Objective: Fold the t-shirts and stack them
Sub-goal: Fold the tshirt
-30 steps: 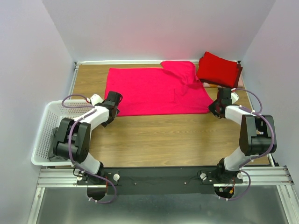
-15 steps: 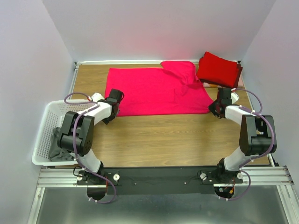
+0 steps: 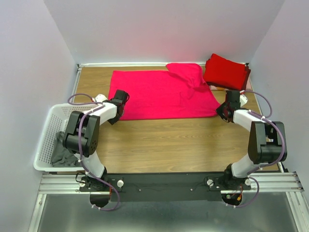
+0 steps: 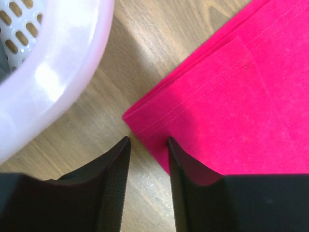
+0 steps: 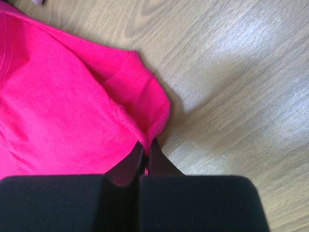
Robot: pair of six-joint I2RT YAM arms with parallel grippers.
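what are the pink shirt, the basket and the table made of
The pink shirt: soft matte knit cloth, likely cotton; stitched hem shows. The basket: glossy white plastic, perforated wall. The table: wood-grain top, maybe laminate; slight sheen.

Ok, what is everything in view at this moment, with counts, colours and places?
pink-red t-shirt: one, bright pink-red, spread flat at the far middle of the table
folded red shirts: one stack, deeper red, far right corner; number in it unclear
basket: one, white lattice plastic, left edge
grey cloth: one, grey, inside the basket
table: one, wood grain
left gripper: open, at the t-shirt's near left corner
right gripper: shut on the t-shirt's near right corner
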